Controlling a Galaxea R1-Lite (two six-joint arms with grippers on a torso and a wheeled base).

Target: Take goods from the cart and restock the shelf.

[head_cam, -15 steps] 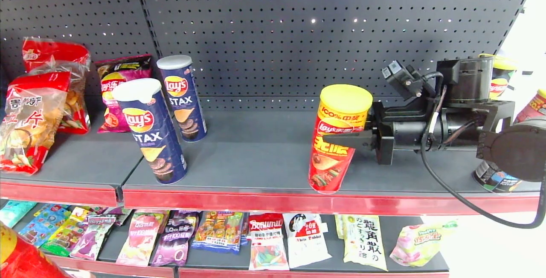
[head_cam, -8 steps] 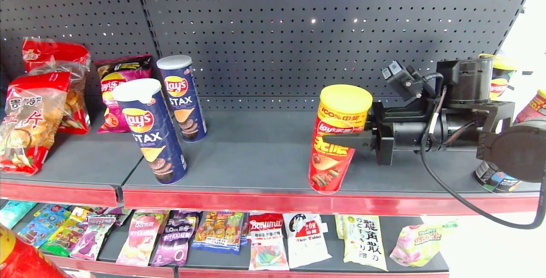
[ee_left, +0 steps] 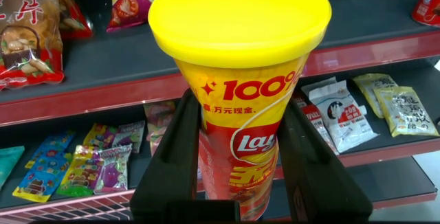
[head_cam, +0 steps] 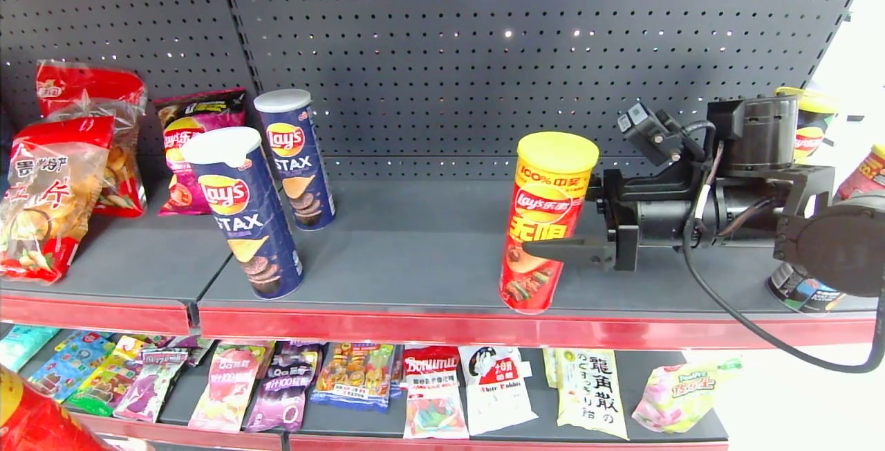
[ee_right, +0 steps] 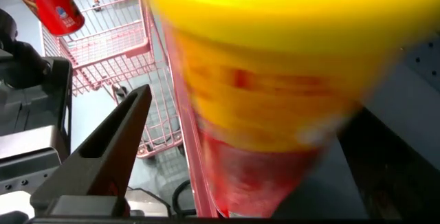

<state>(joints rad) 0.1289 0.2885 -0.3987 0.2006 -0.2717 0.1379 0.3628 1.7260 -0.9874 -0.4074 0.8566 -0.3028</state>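
A red chip can with a yellow lid (head_cam: 546,223) stands on the grey shelf (head_cam: 429,257), close to its red front edge. My right gripper (head_cam: 553,229) reaches in from the right and is open around the can; its near finger (head_cam: 563,250) stands off the can's side. In the right wrist view the same can (ee_right: 275,80) sits between the spread fingers (ee_right: 103,155). My left gripper (ee_left: 240,155) is low at the left, shut on a second red can with a yellow lid (ee_left: 240,45), whose edge shows in the head view (head_cam: 28,416).
Two blue chip cans (head_cam: 245,209) (head_cam: 294,157) and snack bags (head_cam: 62,174) fill the shelf's left part. More cans (head_cam: 809,126) stand at its right end behind my right arm. Candy bags (head_cam: 429,385) line the lower shelf. A pink cart (ee_right: 110,52) stands behind.
My right gripper has opened off the red can: its near finger has swung away from the can's side. The can now stands a little straighter on the shelf.
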